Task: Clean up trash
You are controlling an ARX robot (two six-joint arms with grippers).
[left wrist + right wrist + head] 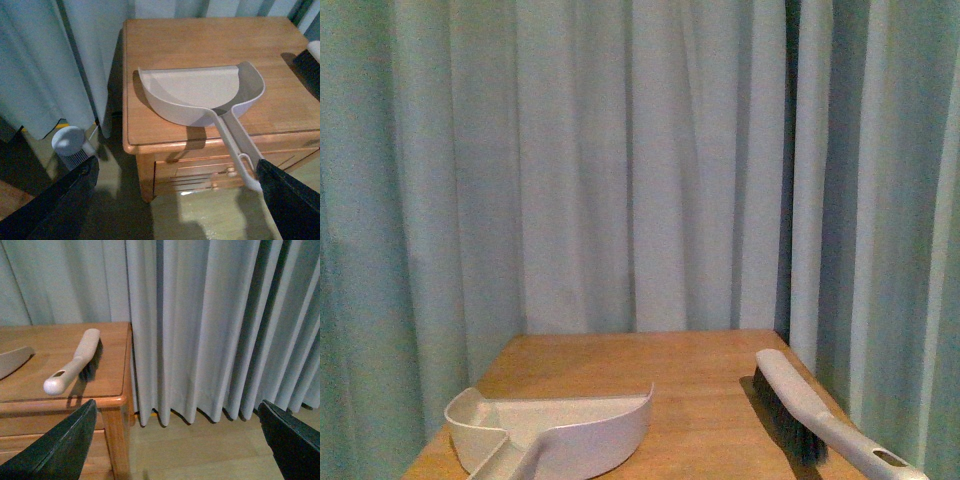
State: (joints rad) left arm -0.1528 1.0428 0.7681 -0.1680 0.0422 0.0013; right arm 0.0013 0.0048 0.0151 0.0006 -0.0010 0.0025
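Note:
No wad of white tissue paper shows in any view; the trash is out of view. A white dustpan (555,432) lies on the wooden table (690,380) at the front left, its handle over the front edge; it also shows in the left wrist view (200,95). A white hand brush (815,410) with dark bristles lies at the front right, and shows in the right wrist view (75,362). My left gripper (177,200) is open and empty, in front of and above the table, near the dustpan handle. My right gripper (177,440) is open and empty, off the table's right side above the floor.
Pale curtains (640,160) hang behind and on both sides of the table. The table has a drawer front (210,170). A small white round appliance (70,147) stands on the floor left of the table. Wooden floor (200,450) lies to the right.

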